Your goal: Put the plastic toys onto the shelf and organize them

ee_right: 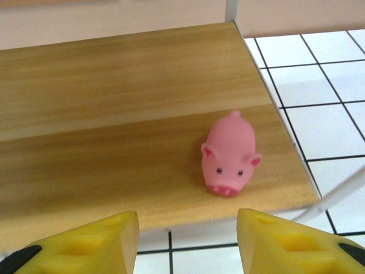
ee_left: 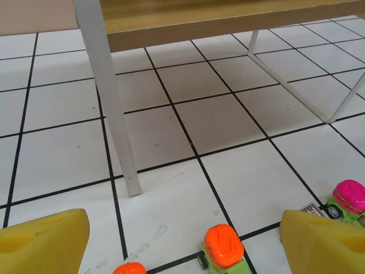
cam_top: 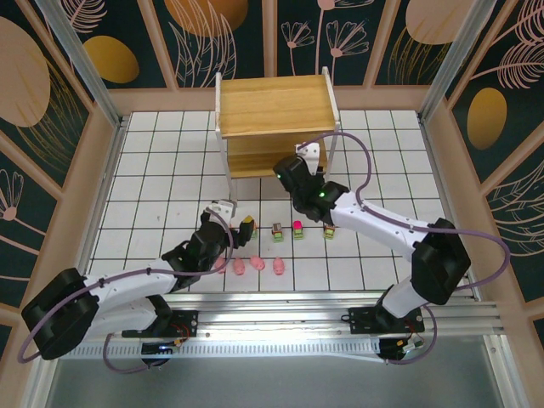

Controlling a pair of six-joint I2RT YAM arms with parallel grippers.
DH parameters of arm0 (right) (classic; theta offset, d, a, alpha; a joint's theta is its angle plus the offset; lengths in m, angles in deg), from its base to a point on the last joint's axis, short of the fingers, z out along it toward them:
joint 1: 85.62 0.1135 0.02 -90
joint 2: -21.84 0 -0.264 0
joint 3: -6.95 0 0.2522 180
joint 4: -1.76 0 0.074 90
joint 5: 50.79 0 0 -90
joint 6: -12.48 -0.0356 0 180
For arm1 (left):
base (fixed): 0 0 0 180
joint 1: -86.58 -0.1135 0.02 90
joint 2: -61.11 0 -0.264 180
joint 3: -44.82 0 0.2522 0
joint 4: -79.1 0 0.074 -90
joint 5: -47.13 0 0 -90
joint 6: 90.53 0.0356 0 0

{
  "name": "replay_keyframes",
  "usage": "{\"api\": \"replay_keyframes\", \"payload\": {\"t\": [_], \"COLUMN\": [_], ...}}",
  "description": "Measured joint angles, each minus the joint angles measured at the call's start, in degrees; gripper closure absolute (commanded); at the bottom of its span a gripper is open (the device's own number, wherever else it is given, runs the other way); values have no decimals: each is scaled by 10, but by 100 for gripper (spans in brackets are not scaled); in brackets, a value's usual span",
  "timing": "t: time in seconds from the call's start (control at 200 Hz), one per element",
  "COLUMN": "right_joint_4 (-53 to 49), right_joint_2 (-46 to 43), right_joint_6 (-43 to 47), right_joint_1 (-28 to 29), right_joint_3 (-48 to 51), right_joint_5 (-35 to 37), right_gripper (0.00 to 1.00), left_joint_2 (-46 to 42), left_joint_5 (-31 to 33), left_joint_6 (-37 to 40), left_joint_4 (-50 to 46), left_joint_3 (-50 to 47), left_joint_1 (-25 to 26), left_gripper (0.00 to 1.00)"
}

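Note:
The wooden shelf [cam_top: 272,106] with white legs stands at the back of the tiled table. One pink pig [ee_right: 231,154] sits on its lower tier, facing my right gripper [ee_right: 187,245], which is open just in front of that tier's edge [cam_top: 293,172]. Several pink pigs [cam_top: 258,264] lie in a row near the front. Behind them stands a row of green toys: orange-topped [cam_top: 246,228], grey-brown [cam_top: 277,230], magenta [cam_top: 298,228], grey-brown [cam_top: 329,230]. My left gripper [cam_top: 231,223] is open well above the table, near an orange-topped toy [ee_left: 223,246]; a second orange top [ee_left: 129,268] and the magenta one [ee_left: 349,197] flank it.
A white shelf leg [ee_left: 108,97] stands just ahead of the left gripper, with the frame's slanted brace [ee_left: 291,85] to the right. Wooden walls [cam_top: 102,170] and metal posts enclose the table. Bare tiles [cam_top: 153,195] lie left of the shelf.

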Motion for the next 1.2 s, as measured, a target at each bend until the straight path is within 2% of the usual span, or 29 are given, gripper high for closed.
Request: {"api": "replay_keyframes", "payload": {"t": [0.365,0.671,0.956,1.201], "right_joint_4": [-77,-139,-136,-120], "right_joint_2": [-29,-54,-33,0], "right_joint_6": [-100,-209,-286,-325], "right_joint_1": [129,212,273,290], "right_joint_3": [32,90,139,164], "right_joint_5": [5,-28,-88,-126], "right_gripper": [51,52,55,55], "left_joint_2": [-153,-196,-205,-121], "left_joint_5": [-13,-56,-80,-89], "left_joint_6": [-40,-86,-127,-157], "left_joint_4": [-89,-156,-230,-283], "left_joint_3": [-36,-47,-46,-22], "left_joint_1": [0,5,19,23], "left_gripper": [17,17,17,18]}}
